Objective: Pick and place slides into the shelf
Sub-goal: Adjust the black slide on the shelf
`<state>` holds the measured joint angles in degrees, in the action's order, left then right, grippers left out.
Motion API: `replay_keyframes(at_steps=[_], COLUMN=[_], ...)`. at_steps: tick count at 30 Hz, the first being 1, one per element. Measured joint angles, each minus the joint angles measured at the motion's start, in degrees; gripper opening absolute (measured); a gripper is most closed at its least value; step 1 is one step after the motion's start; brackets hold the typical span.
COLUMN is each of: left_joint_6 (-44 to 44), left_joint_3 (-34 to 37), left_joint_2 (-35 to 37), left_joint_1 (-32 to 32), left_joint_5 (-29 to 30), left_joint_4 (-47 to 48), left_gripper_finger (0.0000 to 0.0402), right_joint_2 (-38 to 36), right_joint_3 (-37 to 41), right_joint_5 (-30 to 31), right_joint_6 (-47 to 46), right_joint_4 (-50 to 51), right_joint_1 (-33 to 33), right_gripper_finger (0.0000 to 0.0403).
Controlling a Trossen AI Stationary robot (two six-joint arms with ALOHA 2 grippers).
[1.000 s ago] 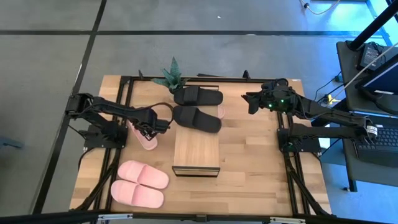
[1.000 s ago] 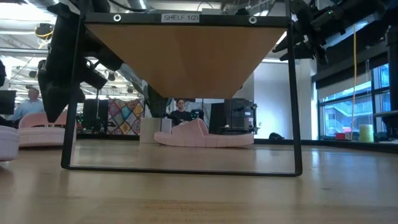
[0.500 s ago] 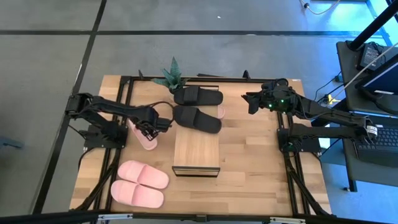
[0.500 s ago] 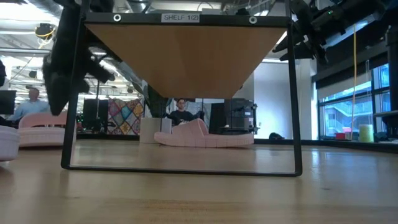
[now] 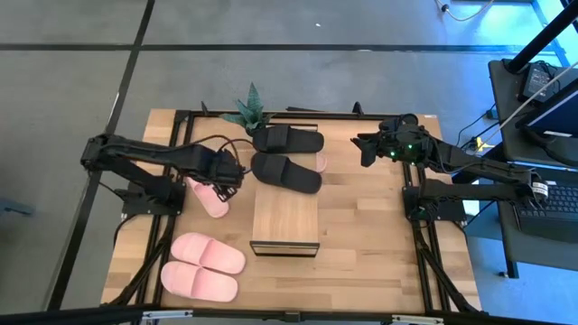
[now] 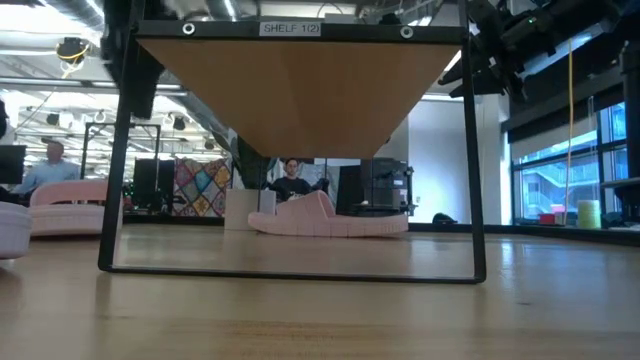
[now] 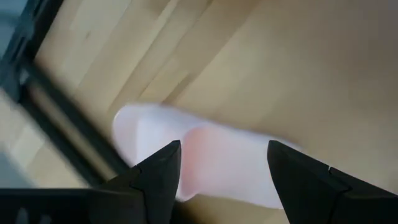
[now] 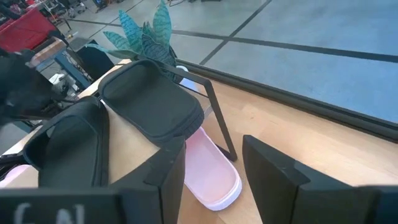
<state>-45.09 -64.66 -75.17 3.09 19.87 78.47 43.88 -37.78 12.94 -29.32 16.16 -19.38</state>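
Nearest, a pink pair of slides [image 5: 203,266] lies on the tabletop [image 5: 361,235] beside the shelf [image 5: 285,221]. The left gripper [image 5: 233,173] hangs above a single pink slide [image 5: 209,199], fingers apart. Farther off, two black slides [image 5: 287,155] lie on top of the shelf; the right gripper [image 5: 365,150] hovers empty, fingers apart.

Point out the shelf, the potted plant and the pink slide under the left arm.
shelf [image 5: 285,217], high view, middle of its wood plank top.
potted plant [image 5: 247,110], high view, its leaves.
pink slide [image 5: 209,200], high view, the end showing beside the arm.
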Motion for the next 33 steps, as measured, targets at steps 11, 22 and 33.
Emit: replay_keyframes(at_steps=[11,22,33], left_joint_6=[7.3,4.6,8.2], left_joint_3=[-7.6,-8.5,-8.5], left_joint_2=[0.7,0.7,1.4], left_joint_1=[7.1,10.9,11.3], left_joint_5=[-1.5,-4.5,-6.1], left_joint_4=[-18.8,-22.3,-26.7], left_gripper_finger=[0.0229,0.0229,0.0229], right_joint_2=[0.0,5.5,24.4], right_joint_3=[0.0,-4.0,-25.3], right_joint_5=[-10.7,-19.0,-17.9], right_joint_6=[4.6,16.9,25.6], right_joint_4=[-3.9,-10.0,6.9], right_joint_1=[0.0,5.0,16.5], right_gripper_finger=[0.0161,0.0161,0.0161])
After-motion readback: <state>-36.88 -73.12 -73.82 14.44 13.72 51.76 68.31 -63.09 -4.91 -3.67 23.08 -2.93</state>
